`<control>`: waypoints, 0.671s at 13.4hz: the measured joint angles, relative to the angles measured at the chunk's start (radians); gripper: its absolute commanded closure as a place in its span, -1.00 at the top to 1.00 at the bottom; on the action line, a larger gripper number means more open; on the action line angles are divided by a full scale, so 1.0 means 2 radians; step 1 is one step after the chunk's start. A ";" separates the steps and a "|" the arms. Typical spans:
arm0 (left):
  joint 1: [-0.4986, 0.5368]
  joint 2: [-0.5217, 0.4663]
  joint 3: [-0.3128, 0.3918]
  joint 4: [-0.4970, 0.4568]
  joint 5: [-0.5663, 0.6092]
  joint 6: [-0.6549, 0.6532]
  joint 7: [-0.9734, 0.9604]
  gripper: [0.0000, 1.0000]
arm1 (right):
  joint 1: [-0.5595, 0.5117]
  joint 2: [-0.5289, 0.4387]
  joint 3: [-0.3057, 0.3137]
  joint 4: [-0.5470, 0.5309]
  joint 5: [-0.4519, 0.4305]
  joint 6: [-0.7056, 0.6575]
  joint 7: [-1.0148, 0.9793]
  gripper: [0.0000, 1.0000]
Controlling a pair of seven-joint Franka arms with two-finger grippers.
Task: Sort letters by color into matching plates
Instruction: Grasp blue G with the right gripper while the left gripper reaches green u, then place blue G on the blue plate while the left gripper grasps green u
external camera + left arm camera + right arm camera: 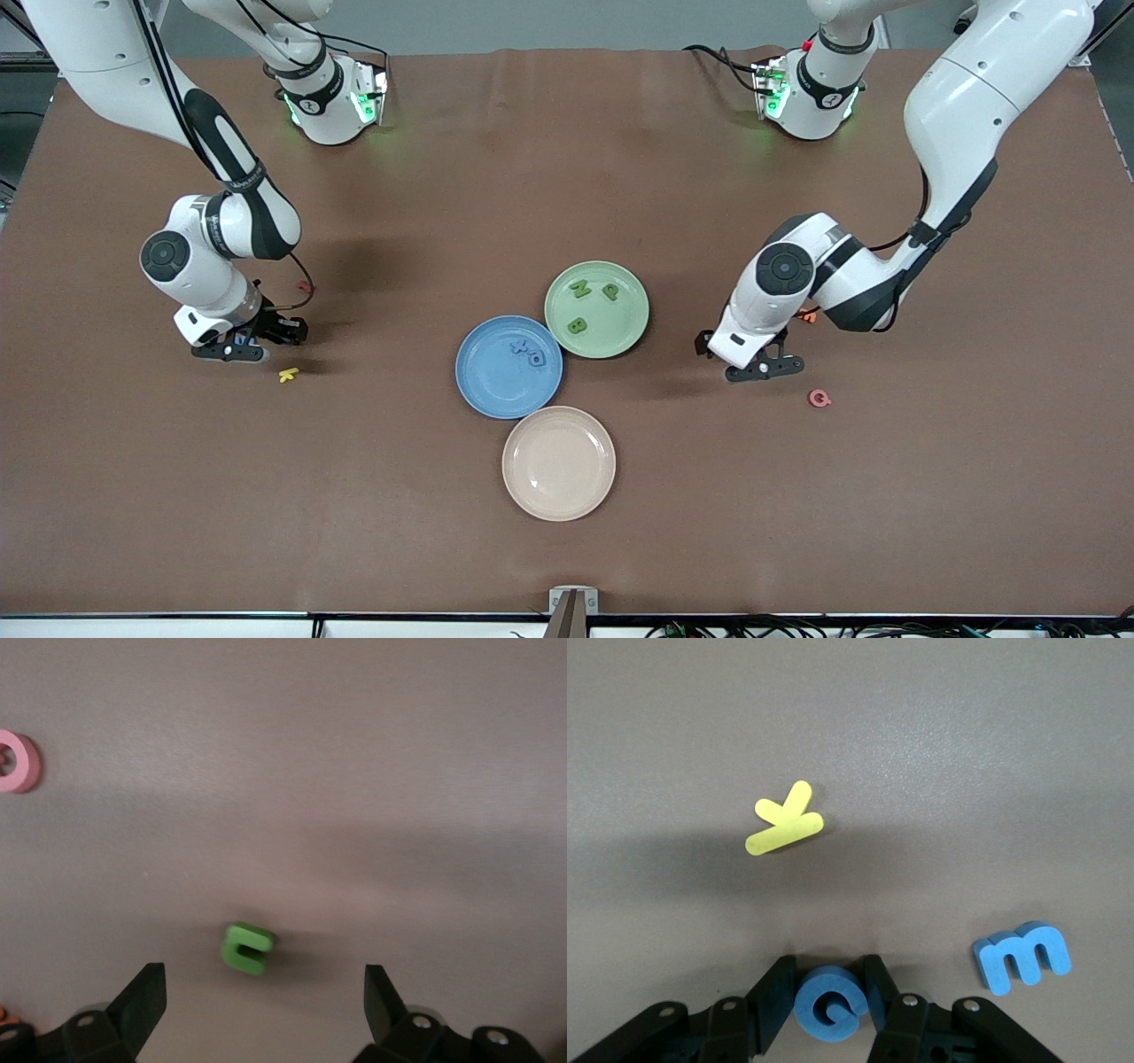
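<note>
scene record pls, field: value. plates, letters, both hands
green plate: holds three green letters
blue plate: holds two blue letters
beige plate: nearest the front camera
right hand: low at the table, fingers against a blue round letter
blue m: loose on the table beside it
yellow letter: loose nearby
left hand: open, low over a green letter
pink letter: on the table near the left hand

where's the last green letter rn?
The green letter lies on the table under the open left gripper, between its fingers, toward the left arm's end, near the pink letter.
</note>
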 measured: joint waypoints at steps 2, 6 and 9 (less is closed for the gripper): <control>0.013 0.000 0.000 -0.017 0.015 0.022 0.001 0.81 | 0.000 0.000 0.000 0.000 0.000 0.000 0.000 -1.00; 0.016 0.004 0.000 -0.028 0.023 0.048 0.001 0.53 | 0.000 -0.002 0.001 0.002 0.000 -0.006 0.000 -1.00; 0.016 0.010 0.001 -0.029 0.042 0.051 0.001 0.38 | 0.002 -0.002 0.007 0.030 0.001 -0.066 0.001 -1.00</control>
